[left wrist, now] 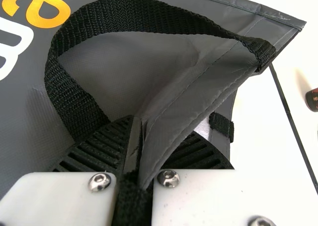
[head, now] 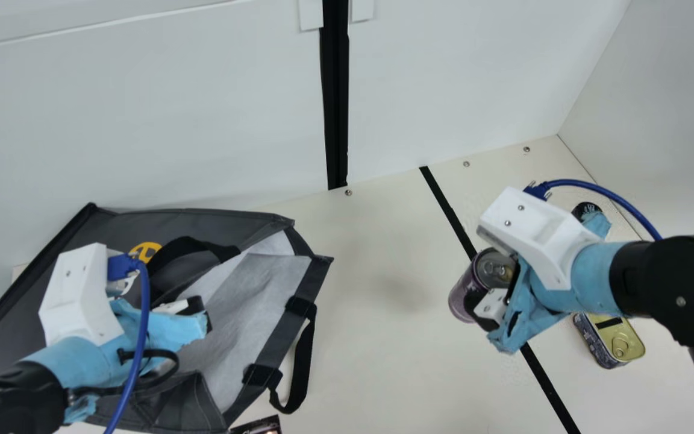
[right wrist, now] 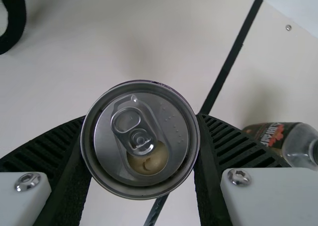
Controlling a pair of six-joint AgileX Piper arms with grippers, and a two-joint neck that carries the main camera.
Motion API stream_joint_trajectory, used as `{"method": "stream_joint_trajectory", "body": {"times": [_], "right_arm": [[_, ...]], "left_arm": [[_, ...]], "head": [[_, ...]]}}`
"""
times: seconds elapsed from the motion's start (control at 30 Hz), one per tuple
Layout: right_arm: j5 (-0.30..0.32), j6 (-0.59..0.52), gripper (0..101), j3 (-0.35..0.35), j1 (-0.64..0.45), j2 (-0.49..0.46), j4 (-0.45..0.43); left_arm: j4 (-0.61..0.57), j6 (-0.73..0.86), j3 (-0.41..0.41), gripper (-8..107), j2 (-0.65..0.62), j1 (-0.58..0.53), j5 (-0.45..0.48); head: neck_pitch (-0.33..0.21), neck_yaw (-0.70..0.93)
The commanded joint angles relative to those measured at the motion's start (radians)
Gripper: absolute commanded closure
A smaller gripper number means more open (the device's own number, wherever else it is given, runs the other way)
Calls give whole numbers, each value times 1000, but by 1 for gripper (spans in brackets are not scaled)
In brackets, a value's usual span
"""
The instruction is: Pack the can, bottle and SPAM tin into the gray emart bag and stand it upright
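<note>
On the left of the cream table (head: 377, 349) lies the gray fabric bag with black straps (head: 202, 220), down on its side, its pale-lined mouth (head: 244, 289) turned toward the right. The left gripper (left wrist: 140, 131) is clenched on a fold of the bag's upper edge, beside one black woven handle (left wrist: 134, 12), and so props the mouth open.

Right of the middle, close by the black strip (head: 443, 205), the right gripper (right wrist: 141, 117) has the purple can with a silver ring-pull top (head: 462, 294) pinched between its ribbed fingers, one on either side. The can is well apart from the bag; whether its base touches the table I cannot tell. Farther off at the right, the clear plastic bottle with a dark label (right wrist: 278, 136) stands upright, and nearer, partly behind the right arm, sits the dark blue and yellow SPAM tin (head: 618, 340).

The step in hand looks to be the first of the packing: the can is gripped, and all three goods are outside the bag. Next the right arm would need to bring the can leftward, clear of the loose strap hanging by the mouth (head: 302, 367), and put it deep inside while the left gripper keeps its hold. Should that fold slip, the soft mouth could sag shut in the can's way.
</note>
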Motion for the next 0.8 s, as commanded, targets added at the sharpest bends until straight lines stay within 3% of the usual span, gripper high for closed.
{"method": "stream_joint_trajectory", "body": {"times": [0.0,0.77], "right_arm": [[0,1,101,10,15,-8,1],[0,32,101,72,128,-71,24]], "left_arm": [[0,0,0,107,0,0,0],[0,0,0,107,0,0,0]], "head": [[-23,-2],[-23,-2]]}}
